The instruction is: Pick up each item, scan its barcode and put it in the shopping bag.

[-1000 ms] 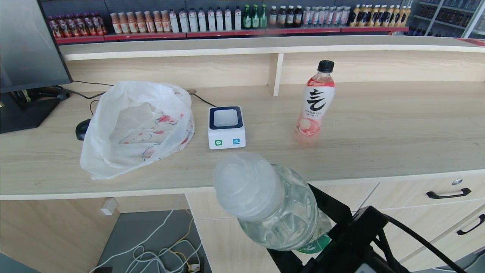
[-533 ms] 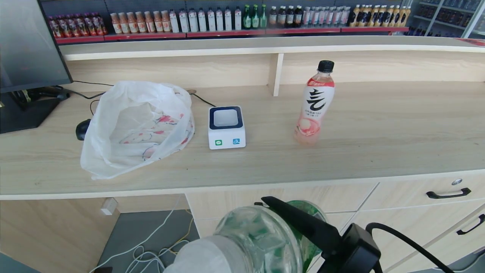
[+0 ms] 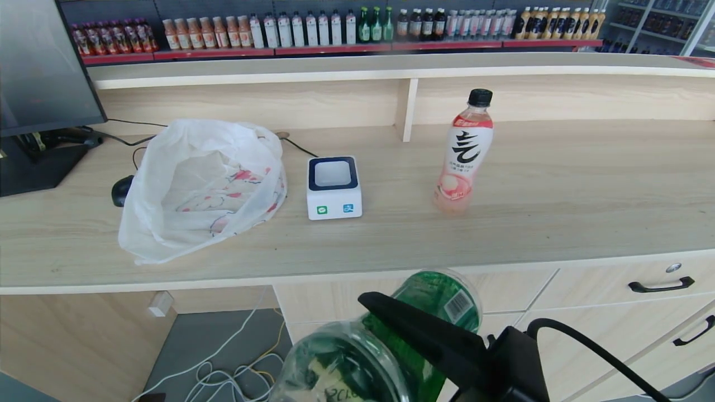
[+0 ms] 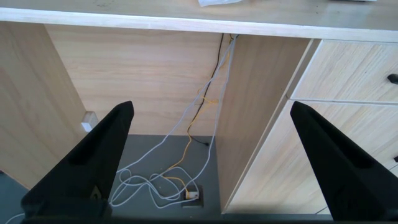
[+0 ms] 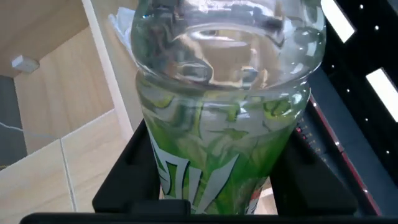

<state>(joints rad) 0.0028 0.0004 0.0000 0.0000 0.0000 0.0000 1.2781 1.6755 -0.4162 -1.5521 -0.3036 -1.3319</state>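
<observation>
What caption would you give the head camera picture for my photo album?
Right jaws gripping a green-labelled bottle in front of the counter; scanner, shopping bag and pink bottle sit on top.

Shopping bag (image 3: 201, 184) left of scanner (image 3: 333, 187); upright bottle (image 3: 463, 153) right; all on counter (image 3: 558, 195).

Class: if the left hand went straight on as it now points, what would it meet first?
The left hand points into the recess under the counter; probably the hanging cables first, then the wooden back panel. Depth is unclear.

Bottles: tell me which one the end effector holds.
The green-labelled clear bottle, clamped in the right end effector; the pink bottle stands free on the counter.
</observation>
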